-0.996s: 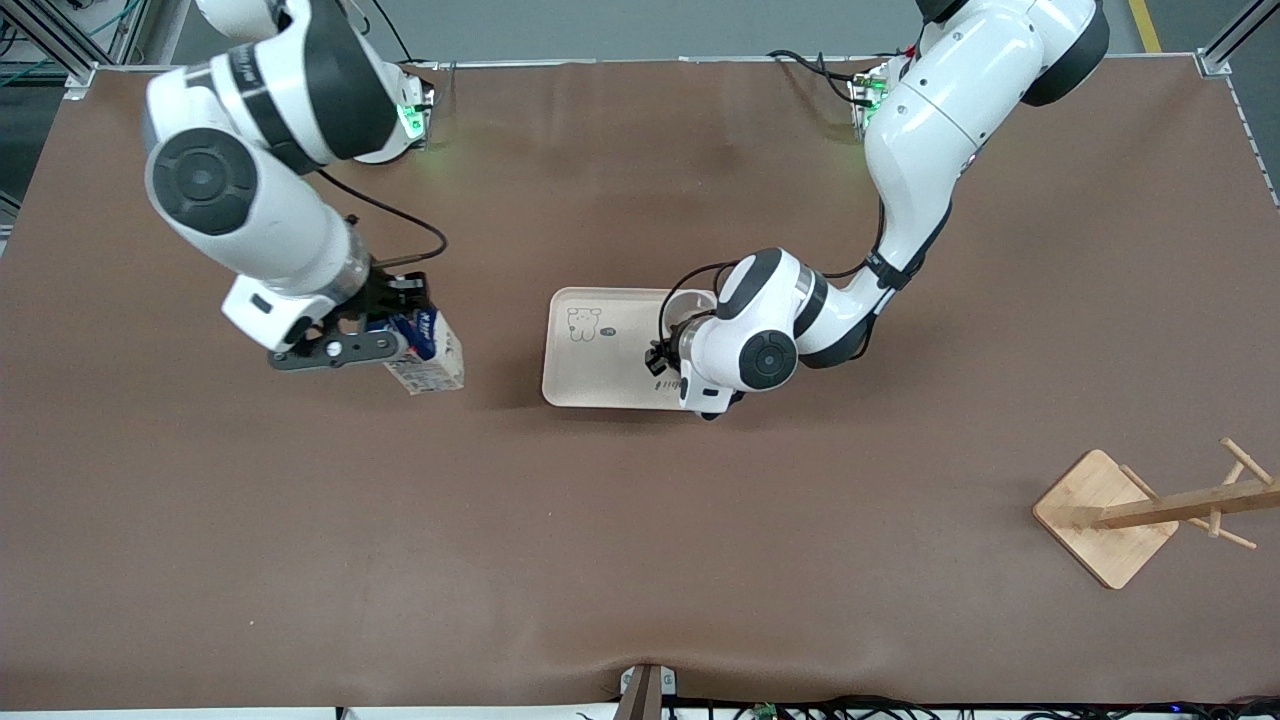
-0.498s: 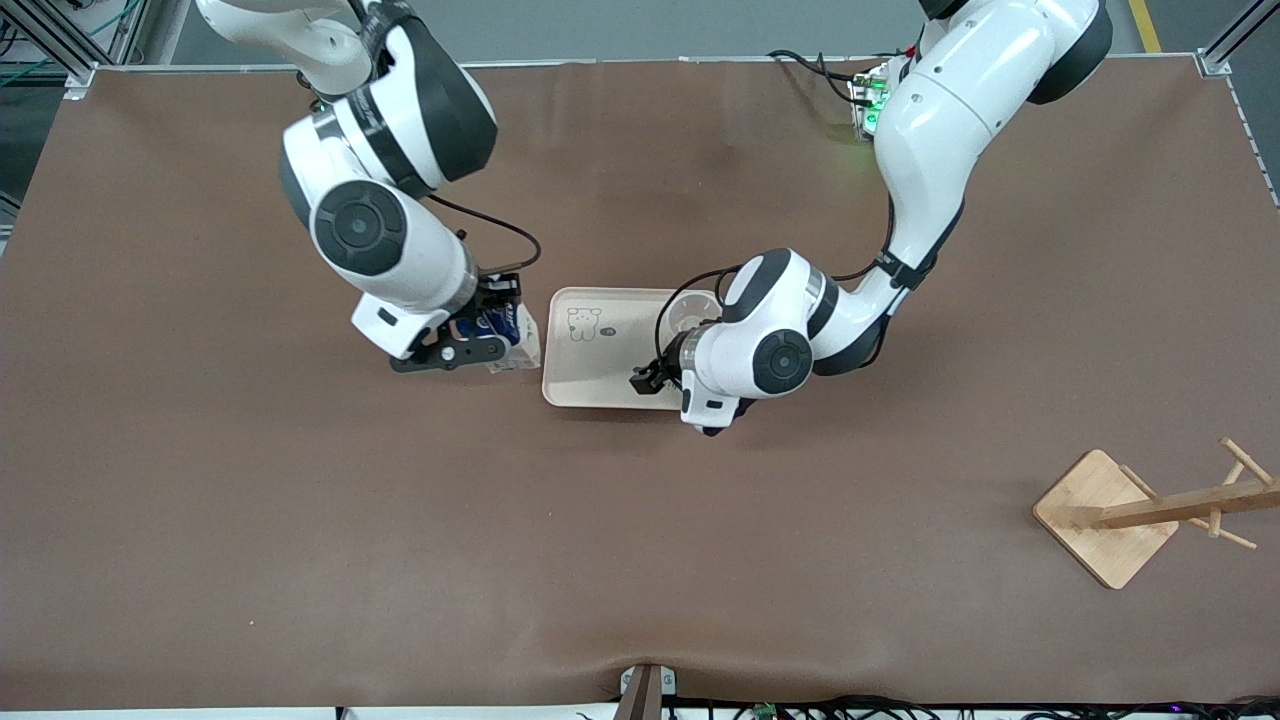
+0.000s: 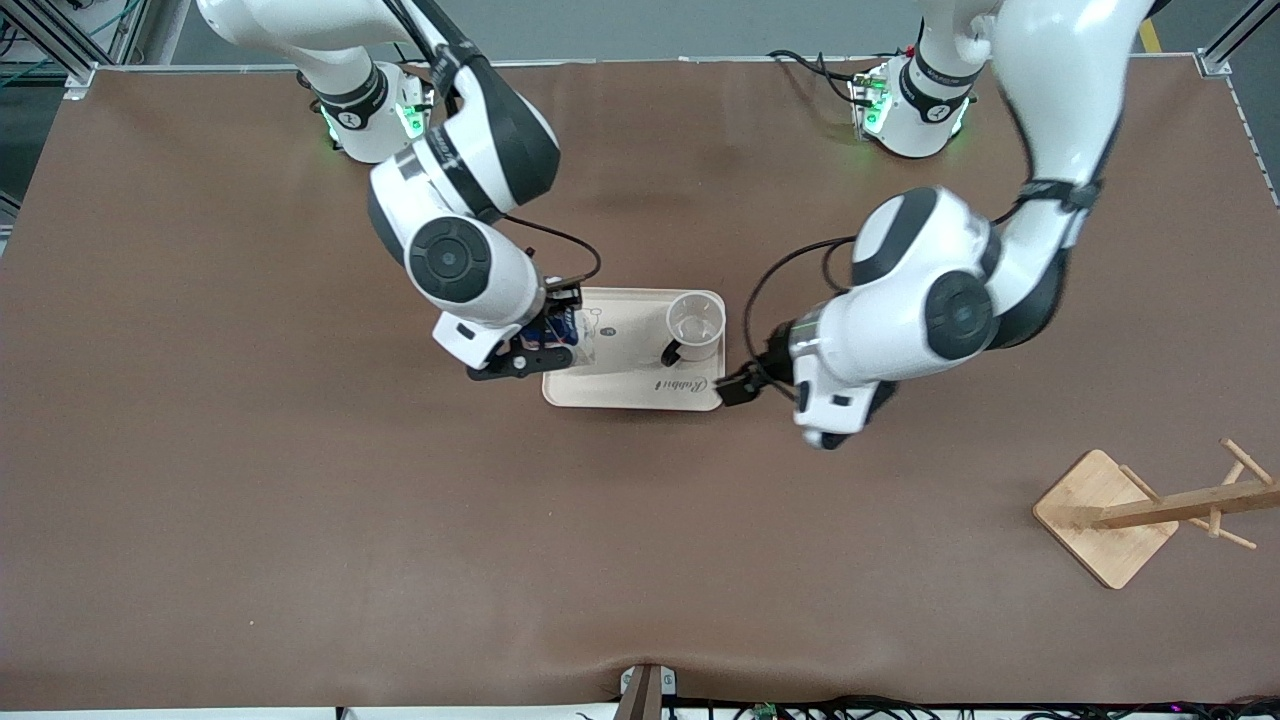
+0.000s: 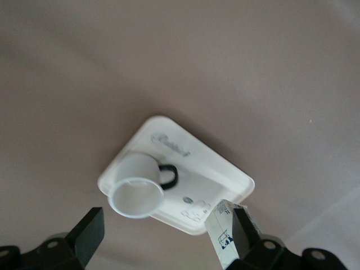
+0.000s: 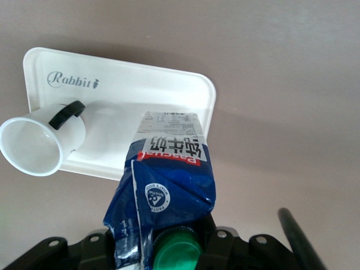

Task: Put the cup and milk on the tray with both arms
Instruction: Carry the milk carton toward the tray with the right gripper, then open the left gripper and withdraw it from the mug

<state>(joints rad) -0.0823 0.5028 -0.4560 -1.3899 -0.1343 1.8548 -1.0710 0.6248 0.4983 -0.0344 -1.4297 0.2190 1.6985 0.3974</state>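
- Since a sec ago: right gripper point(image 3: 540, 345) has carried the milk point(image 3: 562, 330) from over bare counter point(image 3: 300, 560) to over the tray's point(image 3: 625, 385) edge at the right arm's end; left gripper point(image 3: 742, 385) has let go of the cup point(image 3: 694, 325) and pulled off the tray, jaws now wide & empty.
- Cup stands upright on the tray, toward the left arm's end, handle point(image 3: 671, 352) facing the front camera.
- Right jaws clamped on the carton's top by the green cap point(image 5: 175, 252); carton hangs tilted.
- Step in hand, we reckon: set the milk down. We'd move it fully inside the rim, level it, lower till the base sits flat, then release.
- Keep it well apart from the cup; a tilted drop may tip it.
- Left arm: keep clear.
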